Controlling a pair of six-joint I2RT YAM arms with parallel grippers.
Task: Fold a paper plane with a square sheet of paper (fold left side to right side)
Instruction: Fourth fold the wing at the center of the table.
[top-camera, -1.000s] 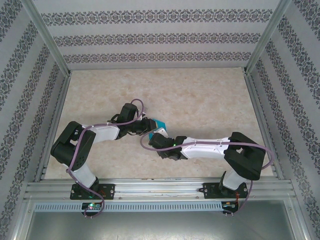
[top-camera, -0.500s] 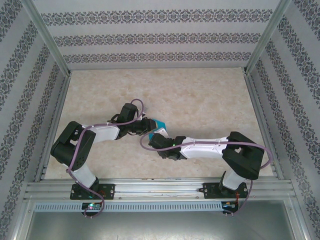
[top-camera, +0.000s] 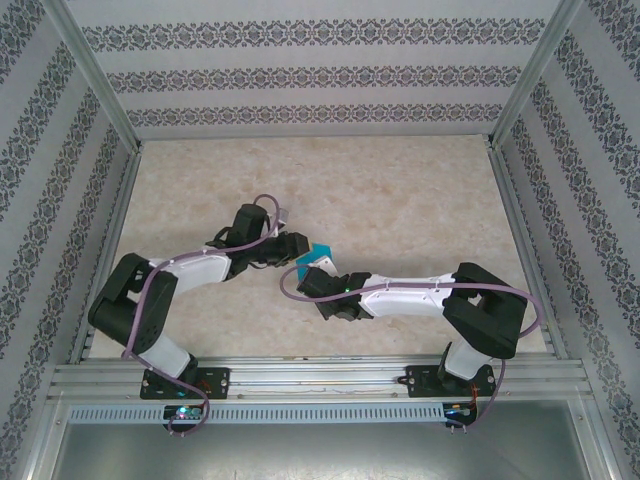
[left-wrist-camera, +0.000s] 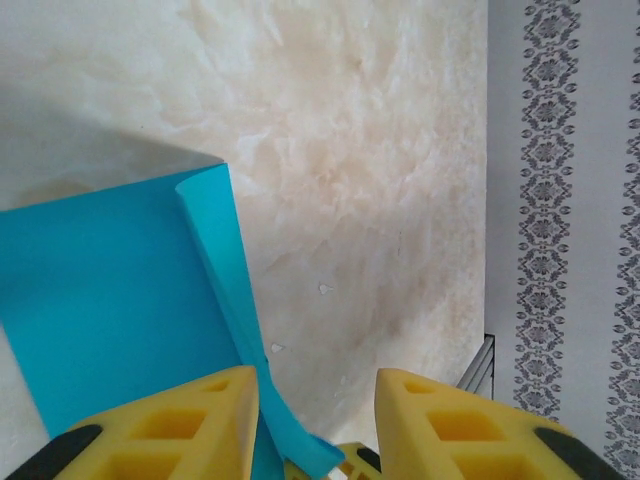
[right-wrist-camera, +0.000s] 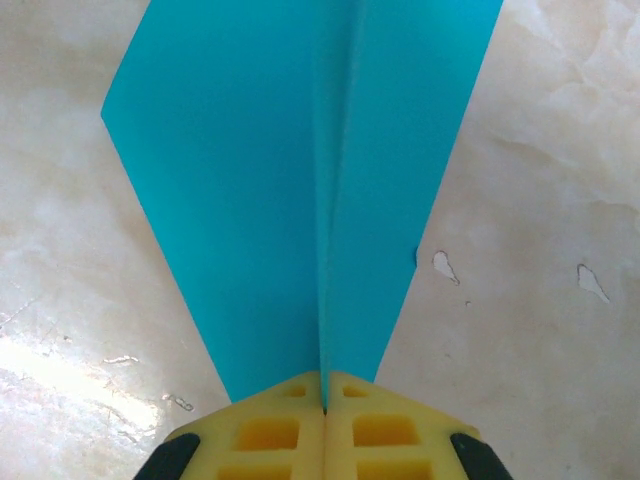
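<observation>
Right pincer (right-wrist-camera: 323, 400) is clamped tight, its yellow pads meeting on the narrow end of the teal-blue paper (right-wrist-camera: 300, 180), right on the centre crease. Ahead of its fingertips the paper widens across the marbled table (right-wrist-camera: 540, 300). One panel spreads to the pincer's left and one to its right, with the crease running straight out between them. Whether the panels lie flat or stand a little raised I cannot tell.

Left pincer (left-wrist-camera: 315, 385) has its jaws apart and holds nothing. A raised, folded-over strip of the paper runs in toward it and passes between its pads, close against one of them. The rest of the sheet lies flat beyond that pad. Seen from above, the two pincers sit nose to nose over the paper.

By my judgement the side-to-side fold is the step in hand and is only partly set: one end is anchored on the crease while the strip near the left pincer stands loose. The next move likely calls for the left pincer to open wider and back away from that strip. Meanwhile the right pincer's clamp should keep the thin sheet from sliding or twisting.
</observation>
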